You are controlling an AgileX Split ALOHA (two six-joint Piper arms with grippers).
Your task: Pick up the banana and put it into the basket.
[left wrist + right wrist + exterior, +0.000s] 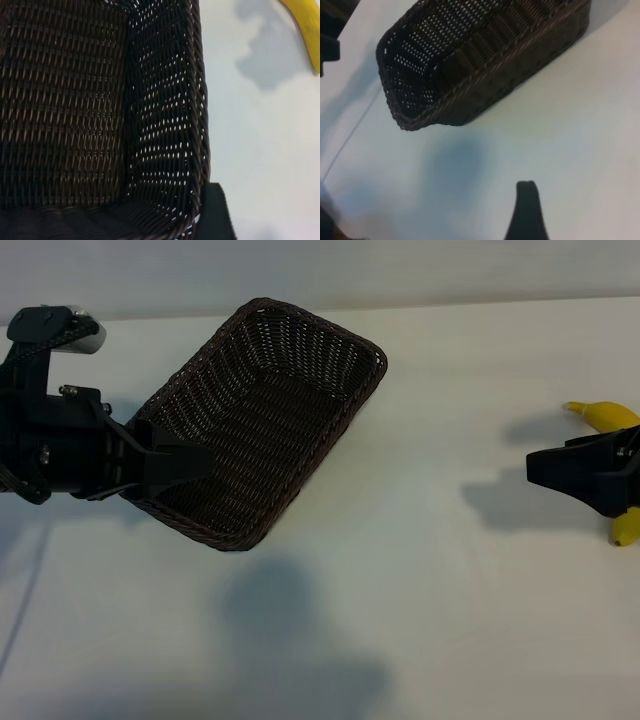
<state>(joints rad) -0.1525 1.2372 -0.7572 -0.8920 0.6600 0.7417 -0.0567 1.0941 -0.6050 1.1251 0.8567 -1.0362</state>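
Note:
The dark brown wicker basket (265,420) lies slanted on the white table, left of centre, with nothing in it. My left gripper (178,462) hangs open at the basket's near left end. One finger (215,215) stands just outside the braided rim at a corner, and the other is hidden. The yellow banana (606,415) lies at the far right edge, and its middle is covered by my right gripper (545,468). That gripper hovers above the banana, open and pointing toward the basket. Between its fingers (525,210) only bare table shows. The banana's end (306,27) also shows in the left wrist view.
The white table (430,590) stretches between basket and banana, crossed by soft arm shadows. A white-capped part of the left arm (70,332) sits at the far left. The basket (485,65) shows across the table in the right wrist view.

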